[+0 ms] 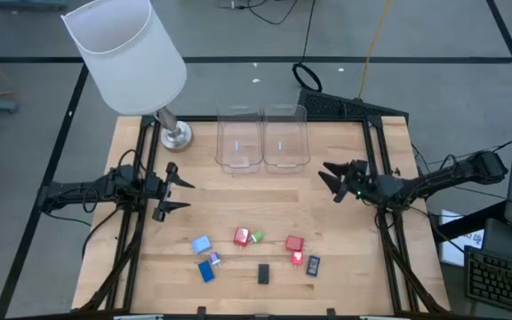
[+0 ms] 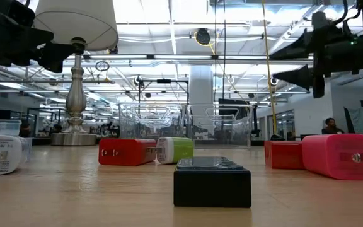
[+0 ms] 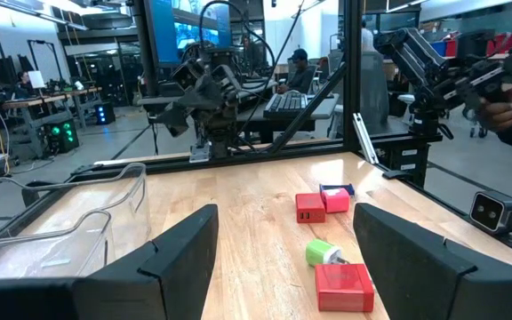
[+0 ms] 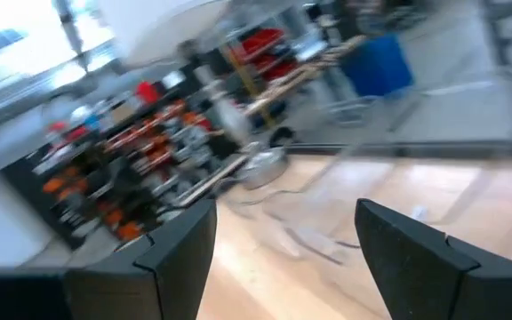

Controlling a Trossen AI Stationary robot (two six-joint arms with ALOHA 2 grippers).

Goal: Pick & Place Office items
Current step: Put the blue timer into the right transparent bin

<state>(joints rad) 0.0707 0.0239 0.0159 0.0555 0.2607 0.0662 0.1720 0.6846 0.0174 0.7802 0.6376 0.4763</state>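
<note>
The office items lie scattered on the near half of the table: a light blue piece (image 1: 201,244), a dark blue one (image 1: 206,271), a red one (image 1: 241,236) beside a green one (image 1: 256,237), two more red ones (image 1: 294,243), another dark blue one (image 1: 313,265) and a black one (image 1: 263,274). In the low view the black piece (image 2: 212,181) lies nearest. My left gripper (image 1: 182,194) is open and hovers left of the items. My right gripper (image 1: 331,181) is open too and hovers right of them, near the bins. Neither holds anything.
Two clear plastic bins (image 1: 238,138) (image 1: 284,138) stand side by side at the table's far middle. A lamp with a white shade (image 1: 123,49) stands on its metal base (image 1: 176,135) at the far left corner. People sit in the room beyond the table (image 3: 300,62).
</note>
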